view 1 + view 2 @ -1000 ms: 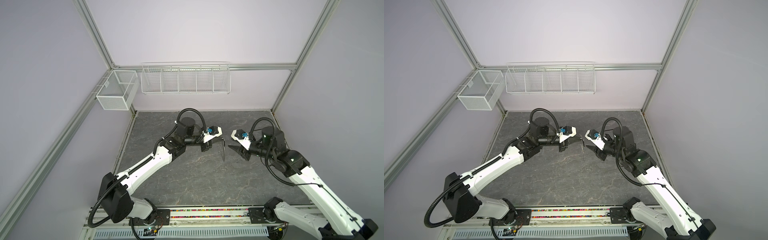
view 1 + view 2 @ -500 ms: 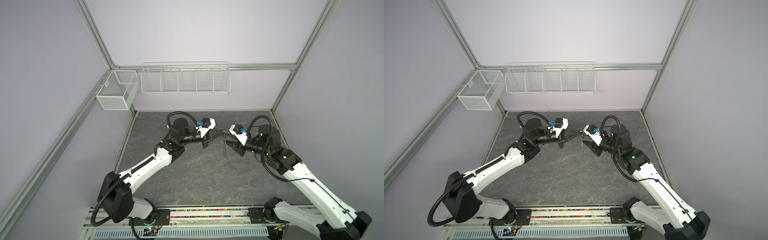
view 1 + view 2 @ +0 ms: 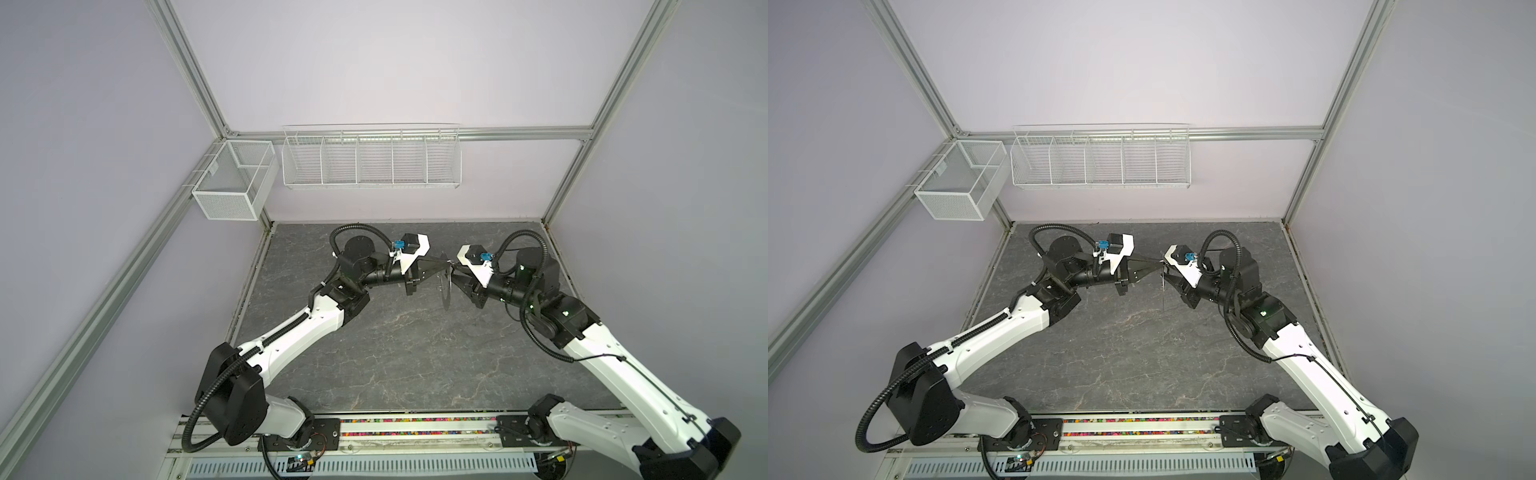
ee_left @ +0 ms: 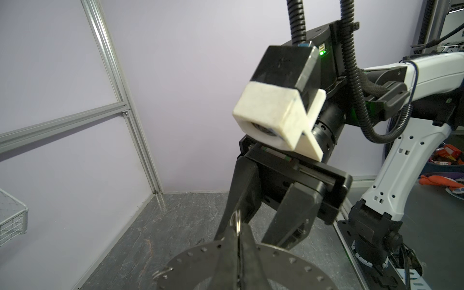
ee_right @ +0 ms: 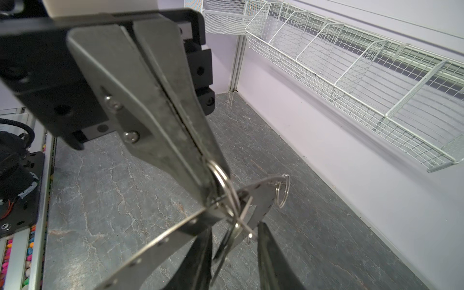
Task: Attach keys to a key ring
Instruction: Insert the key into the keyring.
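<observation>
The key ring [image 5: 175,233], a flat grey disc with small holes round its rim, hangs upright in mid-air over the table; it is edge-on in both top views [image 3: 445,286] [image 3: 1162,286]. My left gripper [image 4: 238,233] [image 3: 444,262] is shut on its rim beside a small wire loop [image 4: 237,221]. My right gripper [image 5: 233,229] [image 3: 453,276] faces it, open. Its fingers [image 5: 273,263] straddle a silvery key [image 5: 226,247] that dangles from a loop on the ring, with a gap on each side. A bare loop [image 5: 282,193] sits further along the rim. No tags show.
A long white wire basket [image 3: 371,158] and a white mesh box [image 3: 232,187] hang on the back and left walls, well above the dark marbled tabletop [image 3: 395,353]. Aluminium frame posts stand at the corners. The arm bases sit on a rail [image 3: 415,428] at the front edge.
The two arms have come together over the middle back of the table. The left gripper has tilted up a little to level, still holding the ring. The right jaws have narrowed around the key.
</observation>
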`<action>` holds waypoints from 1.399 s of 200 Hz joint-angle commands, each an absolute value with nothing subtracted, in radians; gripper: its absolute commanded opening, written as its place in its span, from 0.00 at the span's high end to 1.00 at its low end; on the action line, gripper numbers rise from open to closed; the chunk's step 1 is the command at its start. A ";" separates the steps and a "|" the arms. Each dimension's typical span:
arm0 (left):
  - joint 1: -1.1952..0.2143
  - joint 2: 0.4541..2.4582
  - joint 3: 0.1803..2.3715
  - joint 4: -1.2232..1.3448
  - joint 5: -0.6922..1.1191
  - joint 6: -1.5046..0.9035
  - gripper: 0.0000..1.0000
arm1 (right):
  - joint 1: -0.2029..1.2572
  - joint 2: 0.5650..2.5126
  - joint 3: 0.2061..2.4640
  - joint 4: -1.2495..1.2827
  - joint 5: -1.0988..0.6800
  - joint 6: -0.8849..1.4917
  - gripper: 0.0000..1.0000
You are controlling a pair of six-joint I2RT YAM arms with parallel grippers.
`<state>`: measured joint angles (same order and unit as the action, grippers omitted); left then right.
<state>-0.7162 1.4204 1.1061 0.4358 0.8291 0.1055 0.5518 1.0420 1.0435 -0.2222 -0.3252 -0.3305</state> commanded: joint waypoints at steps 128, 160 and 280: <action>-0.714 1.445 1.117 0.498 0.783 0.069 1.00 | 0.641 1.047 1.033 -0.236 -0.196 -0.431 0.93; -0.714 1.447 1.112 0.515 0.776 0.057 1.00 | 0.660 1.058 1.021 -0.223 -0.154 -0.431 0.93; -0.714 1.444 1.100 0.524 0.729 0.057 1.00 | 0.719 1.063 0.988 -0.162 0.018 -0.454 0.93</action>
<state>-0.7162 1.4399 1.1057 0.4515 0.7624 0.0792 0.6926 1.0592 1.0191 -0.1818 0.0074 -0.4274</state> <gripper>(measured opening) 0.049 0.072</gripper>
